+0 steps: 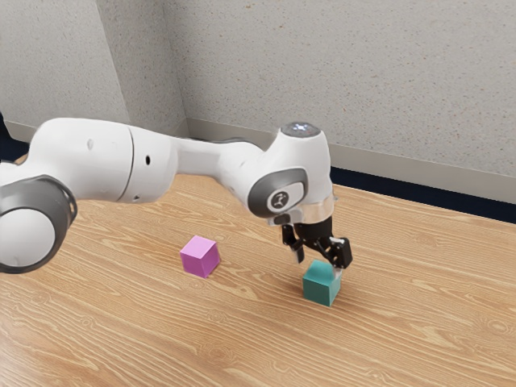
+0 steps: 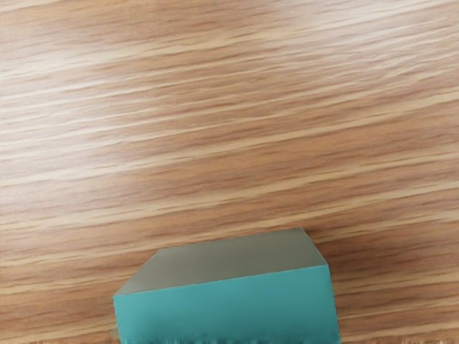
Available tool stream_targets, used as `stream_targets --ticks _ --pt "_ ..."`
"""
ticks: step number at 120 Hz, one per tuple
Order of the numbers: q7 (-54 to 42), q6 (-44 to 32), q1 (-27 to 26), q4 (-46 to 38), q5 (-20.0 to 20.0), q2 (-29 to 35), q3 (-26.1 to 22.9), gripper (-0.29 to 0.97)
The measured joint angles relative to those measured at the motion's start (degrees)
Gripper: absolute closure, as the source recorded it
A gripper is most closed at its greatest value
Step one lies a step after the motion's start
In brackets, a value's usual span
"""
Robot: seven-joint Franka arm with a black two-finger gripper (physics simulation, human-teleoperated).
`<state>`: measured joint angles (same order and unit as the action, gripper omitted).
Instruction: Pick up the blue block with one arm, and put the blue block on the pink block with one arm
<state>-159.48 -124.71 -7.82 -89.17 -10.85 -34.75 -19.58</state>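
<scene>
The blue block [image 1: 321,285], teal in shade, rests on the wooden table right of centre in the exterior view. My gripper [image 1: 320,260] hangs directly over it, open, with its black fingers spread to either side just above the block's top face and nothing held between them. In the wrist view the same blue block [image 2: 228,299] lies right beneath my hand, one side face grey in shadow. The pink block [image 1: 199,256] stands on the table toward the exterior view's left of the blue one, well apart from it.
The wooden table [image 1: 419,322] stretches wide around both blocks. A grey wall with a pale baseboard [image 1: 419,165] runs behind the table's far edge. My white arm [image 1: 161,165] reaches in from the exterior view's left, above the pink block.
</scene>
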Motion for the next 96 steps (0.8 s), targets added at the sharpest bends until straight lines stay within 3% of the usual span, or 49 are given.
stream_targets --ticks 96 --pt "-0.2 -0.6 0.0 2.5 -0.9 -4.0 0.2 0.0"
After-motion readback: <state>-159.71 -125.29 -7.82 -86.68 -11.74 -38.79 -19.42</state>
